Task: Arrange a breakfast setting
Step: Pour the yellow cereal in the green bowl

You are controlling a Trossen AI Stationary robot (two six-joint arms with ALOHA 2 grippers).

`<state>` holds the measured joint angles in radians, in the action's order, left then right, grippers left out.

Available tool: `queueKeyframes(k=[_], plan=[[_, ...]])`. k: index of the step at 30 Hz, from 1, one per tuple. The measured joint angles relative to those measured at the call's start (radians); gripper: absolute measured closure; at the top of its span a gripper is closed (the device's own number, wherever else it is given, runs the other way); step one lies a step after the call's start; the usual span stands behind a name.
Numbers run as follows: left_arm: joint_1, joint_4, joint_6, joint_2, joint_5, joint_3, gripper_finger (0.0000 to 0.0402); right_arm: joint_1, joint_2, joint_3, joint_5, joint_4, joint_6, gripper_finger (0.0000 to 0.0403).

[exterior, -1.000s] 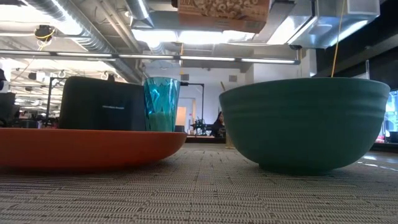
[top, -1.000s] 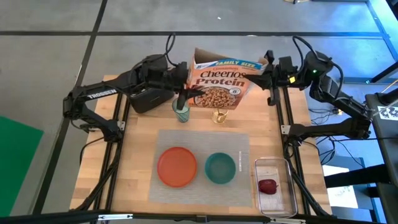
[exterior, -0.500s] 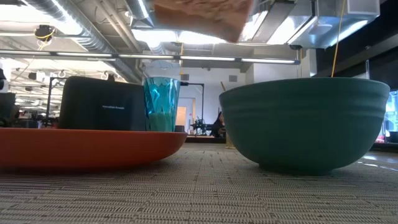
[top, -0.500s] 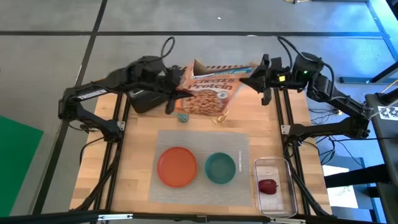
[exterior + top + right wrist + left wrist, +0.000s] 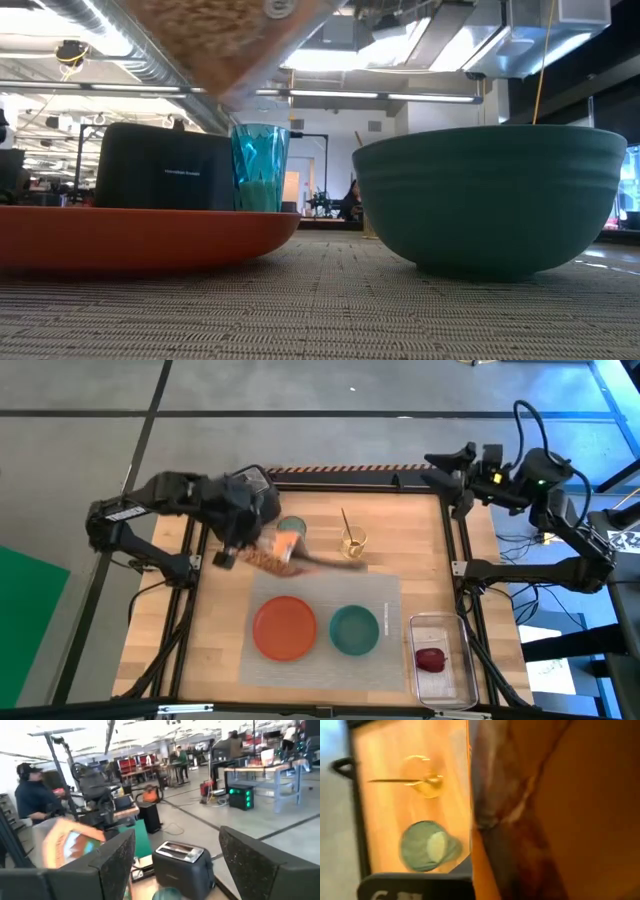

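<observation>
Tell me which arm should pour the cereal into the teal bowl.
Left. Its gripper holds the cereal box, tilted just behind the placemat. The right gripper is open at the table's far right corner.

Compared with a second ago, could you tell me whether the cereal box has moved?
Yes. In the high view the cereal box has swung from the table's back edge down towards the placemat, carried by the left gripper; it now lies tilted just above the orange plate.

On the black box-shaped toaster (image 5: 165, 166) there is a small line of pale lettering, but it is too small to read. No other text is legible.
</observation>
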<state>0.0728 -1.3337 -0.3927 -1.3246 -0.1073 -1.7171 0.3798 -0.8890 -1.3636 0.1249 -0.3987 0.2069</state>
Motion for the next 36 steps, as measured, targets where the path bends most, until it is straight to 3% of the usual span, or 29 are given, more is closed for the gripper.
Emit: queueKeyframes(k=[6,13,19,23,29,36], plan=[[-0.196,-0.029,0.094,-0.062,0.126,0.0,0.0376,0.0,-0.002,0.0,0.017,-0.1,-0.005,0.0123],[-0.311,-0.102,0.129,-0.222,0.154,-0.001,0.0376,0.0,-0.006,0.0,0.068,-0.258,-0.004,0.0123],[-0.362,-0.24,0.13,-0.402,0.264,-0.112,0.0376,0.0,-0.005,0.002,0.068,-0.351,-0.044,0.0123],[-0.372,-0.232,0.114,-0.472,0.321,-0.216,0.0376,0.0,-0.005,0.002,0.068,-0.362,-0.07,0.0123],[-0.374,-0.234,0.028,-0.509,0.452,-0.356,0.0376,0.0,-0.005,0.002,0.09,-0.395,-0.085,0.0123],[-0.394,-0.238,-0.123,-0.51,0.594,-0.392,0.0375,0.0,-0.005,0.002,0.096,-0.441,-0.084,0.0123]])
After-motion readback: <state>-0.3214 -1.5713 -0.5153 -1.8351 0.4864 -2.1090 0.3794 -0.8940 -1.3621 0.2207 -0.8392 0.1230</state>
